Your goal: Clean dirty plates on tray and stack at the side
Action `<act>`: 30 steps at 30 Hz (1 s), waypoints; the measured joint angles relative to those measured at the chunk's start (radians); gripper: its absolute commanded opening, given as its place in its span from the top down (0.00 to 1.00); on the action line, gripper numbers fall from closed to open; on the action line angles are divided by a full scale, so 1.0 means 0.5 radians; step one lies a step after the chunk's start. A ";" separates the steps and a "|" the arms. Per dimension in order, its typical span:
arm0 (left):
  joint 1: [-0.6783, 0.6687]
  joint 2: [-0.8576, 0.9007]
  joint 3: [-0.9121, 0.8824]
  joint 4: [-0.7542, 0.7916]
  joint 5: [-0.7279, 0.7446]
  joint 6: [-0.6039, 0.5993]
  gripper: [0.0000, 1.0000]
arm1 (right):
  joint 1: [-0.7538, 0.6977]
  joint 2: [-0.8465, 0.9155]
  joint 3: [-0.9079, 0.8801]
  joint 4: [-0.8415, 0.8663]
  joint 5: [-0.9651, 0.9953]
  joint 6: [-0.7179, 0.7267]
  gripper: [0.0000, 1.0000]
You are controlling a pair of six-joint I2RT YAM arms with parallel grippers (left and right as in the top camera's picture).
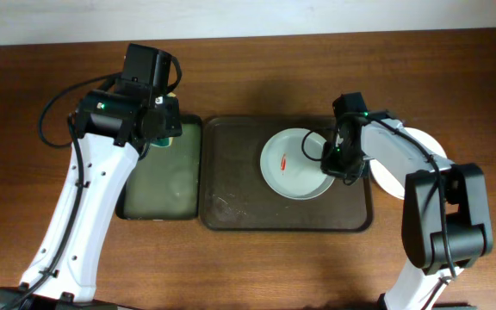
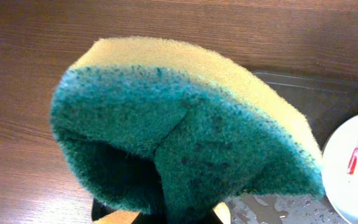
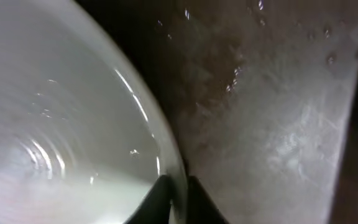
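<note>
One white plate (image 1: pixel 298 164) is seen lying on the right half of the brown tray (image 1: pixel 239 198), its face turned upward. Being round, it has no long axis of its own. The red smear (image 1: pixel 284 159) left of its centre is drawn out roughly toward the far and near edges of the table (image 1: pixel 248 69). The tray's long axis is laid left to right across the table, and its floor is beaded with water in the right wrist view.

The plate's right-hand rim is pinched by the right gripper (image 1: pixel 338 161). In the right wrist view the thin white edge (image 3: pixel 178 168) is clamped between the two dark fingers (image 3: pixel 154 200). Whether that edge is raised off the tray cannot be told.

Another white plate (image 1: pixel 384 182) is seen off the tray's right end, partly covered by the right arm; how many are stacked there cannot be told.

A sponge (image 2: pixel 185 143), yellow with a green scouring face, is gripped tightly by the left gripper (image 1: pixel 156 129) and held above the far end of the smaller tray (image 1: pixel 166 185) with the greenish floor.
</note>
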 measured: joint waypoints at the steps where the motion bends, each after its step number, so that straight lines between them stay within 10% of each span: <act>1: 0.000 0.000 0.000 0.002 0.000 0.000 1.00 | -0.005 -0.005 0.000 0.008 -0.018 0.003 0.96; 16: 0.000 0.055 0.003 0.101 0.272 0.100 1.00 | -0.028 -0.008 -0.002 0.029 -0.484 -0.330 0.95; 23: 0.000 0.450 0.359 -0.209 0.670 0.209 1.00 | -0.028 -0.008 -0.003 0.043 -0.510 -0.358 0.56; 30: -0.020 0.688 0.522 -0.274 1.154 0.283 1.00 | -0.028 -0.008 -0.003 0.016 -0.516 -0.362 0.67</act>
